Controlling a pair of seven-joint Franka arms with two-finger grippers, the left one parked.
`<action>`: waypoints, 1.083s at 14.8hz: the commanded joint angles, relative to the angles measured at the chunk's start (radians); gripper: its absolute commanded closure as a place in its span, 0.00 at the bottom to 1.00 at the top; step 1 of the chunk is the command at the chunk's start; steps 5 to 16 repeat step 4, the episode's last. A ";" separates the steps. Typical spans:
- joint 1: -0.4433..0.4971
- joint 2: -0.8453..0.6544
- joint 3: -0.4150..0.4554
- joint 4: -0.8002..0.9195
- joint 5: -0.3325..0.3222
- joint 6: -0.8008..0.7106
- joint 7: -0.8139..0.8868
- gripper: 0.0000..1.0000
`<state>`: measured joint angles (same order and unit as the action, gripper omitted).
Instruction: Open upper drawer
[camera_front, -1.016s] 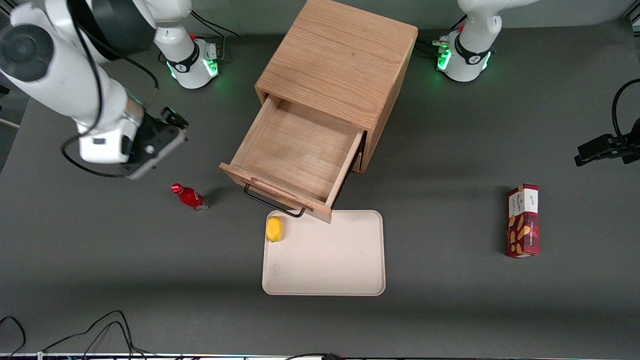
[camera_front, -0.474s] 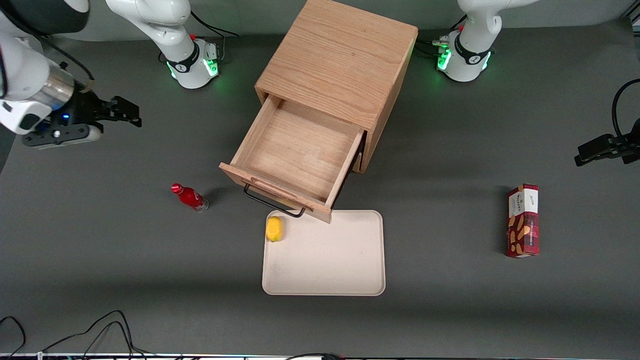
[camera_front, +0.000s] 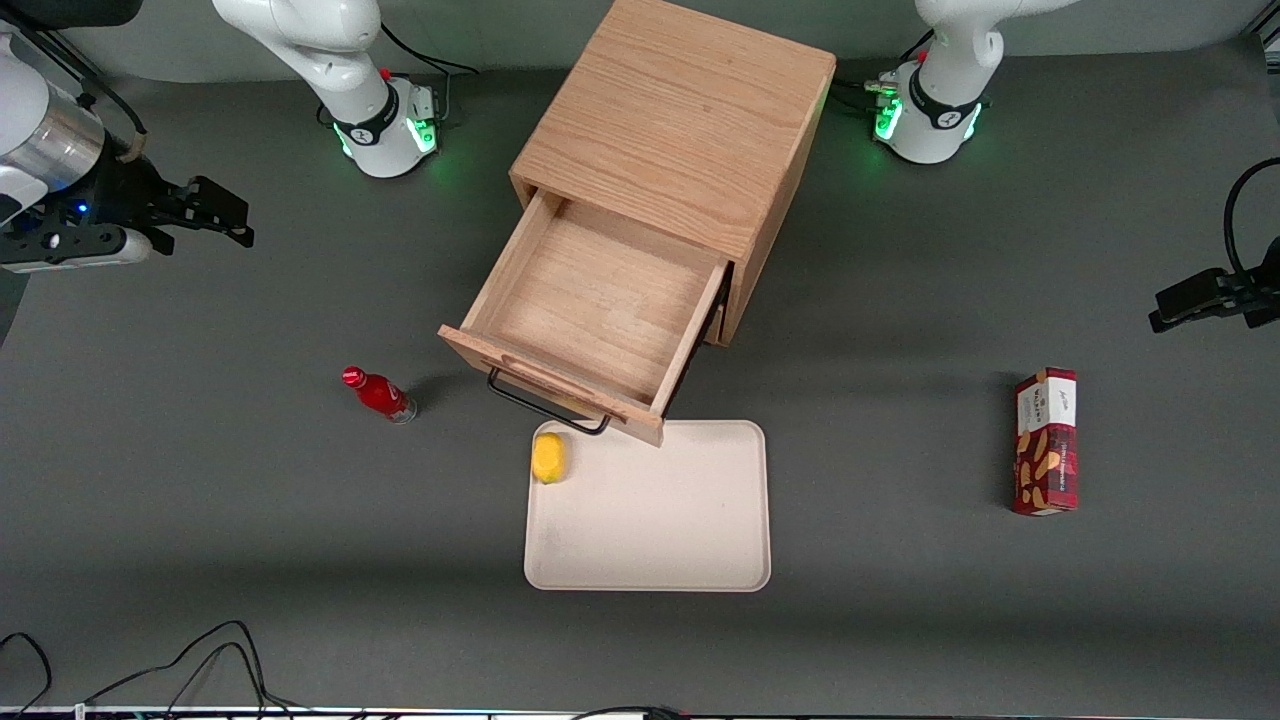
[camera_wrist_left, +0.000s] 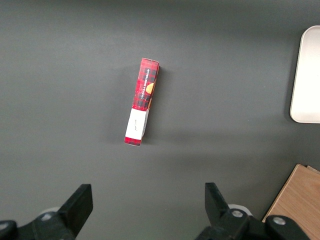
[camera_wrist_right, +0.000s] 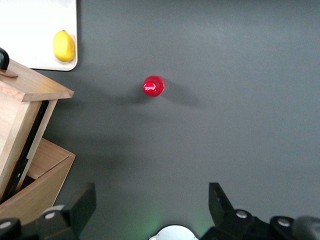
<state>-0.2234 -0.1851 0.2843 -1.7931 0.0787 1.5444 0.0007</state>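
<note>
The upper drawer (camera_front: 598, 312) of the oak cabinet (camera_front: 680, 120) stands pulled far out and looks empty inside. Its thin black wire handle (camera_front: 545, 405) hangs on the drawer front, just above the tray's edge. The lower drawer is hidden under it. My right gripper (camera_front: 235, 215) is open and holds nothing. It hangs above the table toward the working arm's end, well apart from the cabinet. In the right wrist view the gripper (camera_wrist_right: 150, 205) shows wide-apart black fingers (camera_wrist_right: 82, 205) over bare table, with the drawer front (camera_wrist_right: 30, 87) off to the side.
A red bottle (camera_front: 380, 395) stands beside the drawer front and also shows in the right wrist view (camera_wrist_right: 153, 86). A lemon (camera_front: 548, 457) lies on a cream tray (camera_front: 680, 520) in front of the drawer. A red snack box (camera_front: 1046, 440) lies toward the parked arm's end.
My right gripper has swung away from the cabinet toward the working arm's end of the table and turned. The drawer has stayed open and nothing else has moved.
</note>
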 joint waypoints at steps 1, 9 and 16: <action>0.172 -0.010 -0.160 -0.014 -0.025 0.008 0.030 0.00; 0.280 -0.013 -0.272 -0.014 -0.025 0.006 0.031 0.00; 0.280 -0.013 -0.272 -0.014 -0.025 0.006 0.031 0.00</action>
